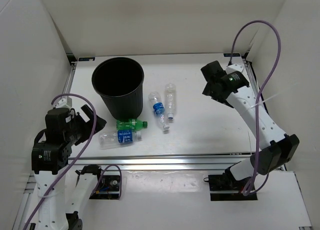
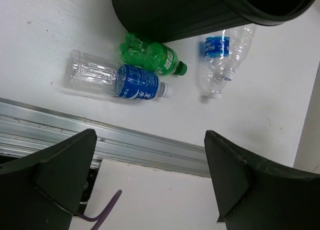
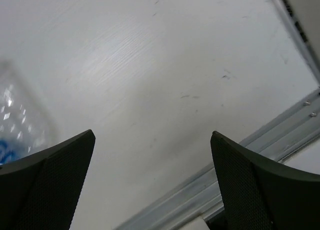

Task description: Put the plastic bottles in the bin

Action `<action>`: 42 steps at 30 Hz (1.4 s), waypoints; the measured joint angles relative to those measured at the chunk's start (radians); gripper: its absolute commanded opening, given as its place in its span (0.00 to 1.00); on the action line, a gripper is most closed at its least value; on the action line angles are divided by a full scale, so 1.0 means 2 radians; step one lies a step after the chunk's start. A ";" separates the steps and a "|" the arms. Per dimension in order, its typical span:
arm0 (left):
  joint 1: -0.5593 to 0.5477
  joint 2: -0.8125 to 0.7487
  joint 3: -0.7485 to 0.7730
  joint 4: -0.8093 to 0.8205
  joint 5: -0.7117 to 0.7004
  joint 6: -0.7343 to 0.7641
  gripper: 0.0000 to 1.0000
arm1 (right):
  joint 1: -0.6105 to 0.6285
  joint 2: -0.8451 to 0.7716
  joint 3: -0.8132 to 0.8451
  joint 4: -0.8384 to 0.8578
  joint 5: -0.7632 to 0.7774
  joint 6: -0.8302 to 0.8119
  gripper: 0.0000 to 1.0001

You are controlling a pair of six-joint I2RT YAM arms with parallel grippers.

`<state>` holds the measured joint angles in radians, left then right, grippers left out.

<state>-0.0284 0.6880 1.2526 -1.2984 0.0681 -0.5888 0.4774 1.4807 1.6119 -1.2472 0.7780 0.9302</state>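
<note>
The black bin (image 1: 123,104) stands upright at the back left. All four bottles lie on the table to its front and right: a green bottle (image 1: 131,124), a blue-label bottle (image 1: 120,137), a second blue-label bottle (image 1: 159,110) and a clear unlabelled bottle (image 1: 171,100). My left gripper (image 1: 95,118) is open and empty, left of the green bottle, apart from it. In the left wrist view (image 2: 150,182) it is over the table's front rail, with the bottles (image 2: 131,82) beyond. My right gripper (image 1: 206,81) is open and empty, right of the clear bottle.
An aluminium rail (image 1: 200,160) runs along the table's front edge. White walls enclose the left, back and right sides. In the right wrist view a blurred blue-label bottle (image 3: 15,125) shows at the left edge and a rail (image 3: 250,165) at the lower right.
</note>
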 measured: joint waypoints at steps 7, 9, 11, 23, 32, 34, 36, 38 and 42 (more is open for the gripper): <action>0.000 -0.006 0.002 -0.013 0.011 -0.006 1.00 | 0.024 0.046 0.002 0.074 -0.201 -0.155 1.00; 0.000 0.004 0.005 -0.020 0.010 -0.006 1.00 | 0.036 0.082 0.002 0.105 -0.260 -0.187 1.00; 0.000 0.022 0.007 -0.021 0.010 -0.006 1.00 | 0.048 0.114 0.002 0.135 -0.311 -0.212 1.00; 0.000 0.025 -0.033 -0.005 0.047 -0.004 1.00 | 0.047 0.327 0.198 0.197 -0.423 -0.254 1.00; 0.000 0.091 -0.034 0.019 0.052 0.014 1.00 | -0.027 0.395 0.197 0.203 -0.460 -0.252 1.00; 0.000 0.101 -0.034 0.022 0.052 0.017 1.00 | -0.045 0.409 0.200 0.208 -0.480 -0.247 1.00; 0.000 0.106 -0.034 0.022 0.052 0.021 1.00 | -0.058 0.422 0.208 0.211 -0.509 -0.242 1.00; 0.000 0.109 -0.034 0.022 0.051 0.024 1.00 | -0.063 0.431 0.214 0.216 -0.513 -0.241 1.00; 0.000 0.114 -0.034 0.024 0.052 0.027 1.00 | -0.061 0.450 0.216 0.218 -0.523 -0.238 0.97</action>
<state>-0.0284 0.9157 1.1843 -1.2510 0.1715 -0.5358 0.3553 2.3798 2.0449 -0.8108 -0.2687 0.4534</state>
